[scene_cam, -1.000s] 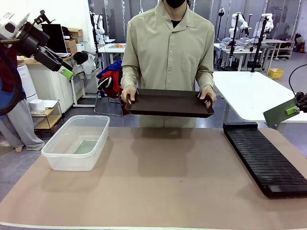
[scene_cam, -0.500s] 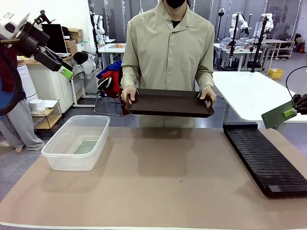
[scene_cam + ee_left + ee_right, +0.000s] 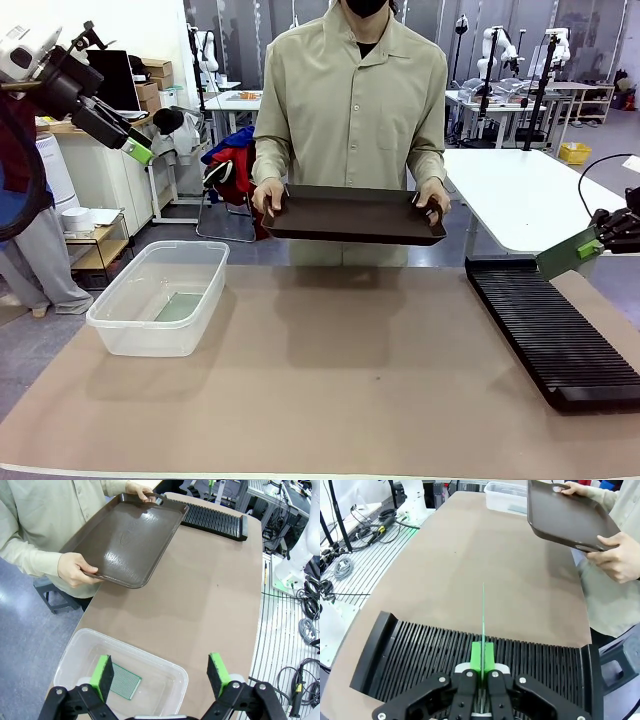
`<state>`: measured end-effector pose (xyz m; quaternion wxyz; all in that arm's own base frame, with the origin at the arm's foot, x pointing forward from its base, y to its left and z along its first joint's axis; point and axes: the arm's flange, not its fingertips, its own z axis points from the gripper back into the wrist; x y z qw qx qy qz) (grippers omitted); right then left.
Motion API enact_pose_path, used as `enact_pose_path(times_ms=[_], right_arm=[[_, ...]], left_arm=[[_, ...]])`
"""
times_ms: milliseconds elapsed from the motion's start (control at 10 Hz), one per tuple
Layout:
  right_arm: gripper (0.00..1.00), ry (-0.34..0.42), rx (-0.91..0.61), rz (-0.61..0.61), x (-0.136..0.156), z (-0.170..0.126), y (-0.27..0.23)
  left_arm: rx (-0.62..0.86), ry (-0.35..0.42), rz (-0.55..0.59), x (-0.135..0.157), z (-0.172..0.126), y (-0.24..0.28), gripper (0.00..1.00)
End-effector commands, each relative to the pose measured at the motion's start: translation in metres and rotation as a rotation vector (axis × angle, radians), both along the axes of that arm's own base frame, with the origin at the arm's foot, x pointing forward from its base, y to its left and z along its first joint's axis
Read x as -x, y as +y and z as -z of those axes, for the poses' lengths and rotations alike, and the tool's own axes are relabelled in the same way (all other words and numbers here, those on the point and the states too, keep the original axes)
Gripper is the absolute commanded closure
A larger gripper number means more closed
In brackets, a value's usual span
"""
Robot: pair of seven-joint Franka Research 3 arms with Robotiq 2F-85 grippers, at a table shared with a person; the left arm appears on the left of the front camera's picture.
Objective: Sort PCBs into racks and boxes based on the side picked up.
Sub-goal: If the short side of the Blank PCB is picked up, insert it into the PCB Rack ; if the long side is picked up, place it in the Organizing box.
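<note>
Since a second ago, the right gripper (image 3: 598, 243) has come lower and inward toward the black rack (image 3: 555, 332), tilting the green PCB (image 3: 562, 257) it carries; the person, the brown tray (image 3: 352, 215) and the left arm look unchanged. Its fingers are closed on one edge of the board, which the right wrist view shows edge-on as a thin green line above the slots. The left gripper (image 3: 162, 676) hangs high over the clear box (image 3: 160, 297) with its fingers spread wide and nothing between them; a second PCB (image 3: 124, 681) lies flat on the box floor. The person holds the tray, which looks bare, in both hands above the far edge of the counter (image 3: 330, 390). The step in hand appears to be racking the held board: next, its lower edge likely has to line up with a single slot and go down straight, since a skewed board could straddle two slots. No brand, label or writing is readable.
</note>
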<state>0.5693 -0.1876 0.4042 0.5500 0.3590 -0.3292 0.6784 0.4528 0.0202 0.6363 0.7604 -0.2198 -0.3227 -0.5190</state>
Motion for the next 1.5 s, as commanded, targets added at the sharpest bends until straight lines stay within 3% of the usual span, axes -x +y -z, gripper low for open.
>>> enact_pose_path(times_ms=[0,200,1400], right_arm=[[0.98,-0.05,0.018,-0.004,-0.006,0.013,0.0],[0.98,-0.067,0.019,-0.004,-0.012,0.026,0.004],[0.98,0.002,-0.115,0.016,-0.02,0.091,0.029]], left_arm=[[-0.003,-0.003,0.014,0.001,0.002,0.0,0.0],[-0.003,-0.003,0.014,0.001,0.002,0.0,0.0],[-0.003,-0.003,0.014,0.001,0.002,0.0,0.0]])
